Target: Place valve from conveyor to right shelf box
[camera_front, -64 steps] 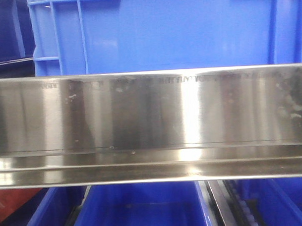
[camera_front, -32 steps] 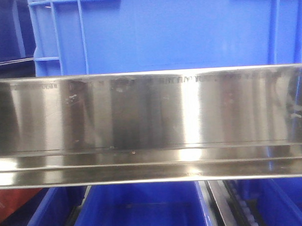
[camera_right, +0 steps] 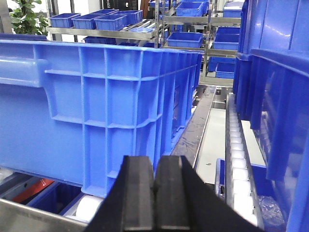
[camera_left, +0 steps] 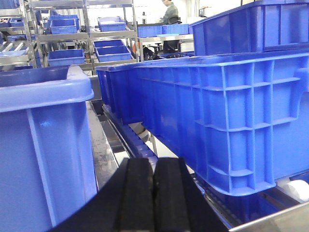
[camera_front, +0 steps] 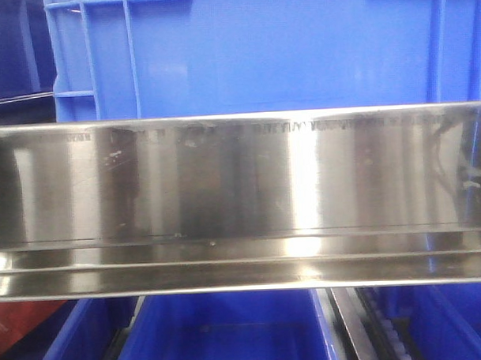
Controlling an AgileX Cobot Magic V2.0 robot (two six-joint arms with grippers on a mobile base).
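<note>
Valve: not visible in any of the three views; roller conveyor in sight in both wrist views. Right shelf (camera_front: 241, 188): stainless-steel rack whose broad mirror-like front rail spans the whole front view, streaked with bright vertical reflections. Blue crate (camera_front: 260, 49): ribbed plastic, sits on the shelf directly behind and above the rail; further blue bins (camera_front: 230, 330) lie on the level below the rail. Left claw (camera_left: 153, 193): two black pads pressed flat together, nothing between them, positioned low between a pale blue bin (camera_left: 38, 145) close on its left and a long ribbed blue crate (camera_left: 231, 121) on its right, the latter resting on white rollers (camera_left: 297, 188). Right claw (camera_right: 153, 193): black pads likewise closed against each other and empty, pointing along a gap beside a large ribbed blue crate (camera_right: 96, 106) on its left, with a roller track (camera_right: 237, 159) running away on its right. Background: steel racks holding more blue bins (camera_right: 111, 20), a potted plant (camera_right: 24, 17), and a person (camera_left: 170, 12) standing far off.
</note>
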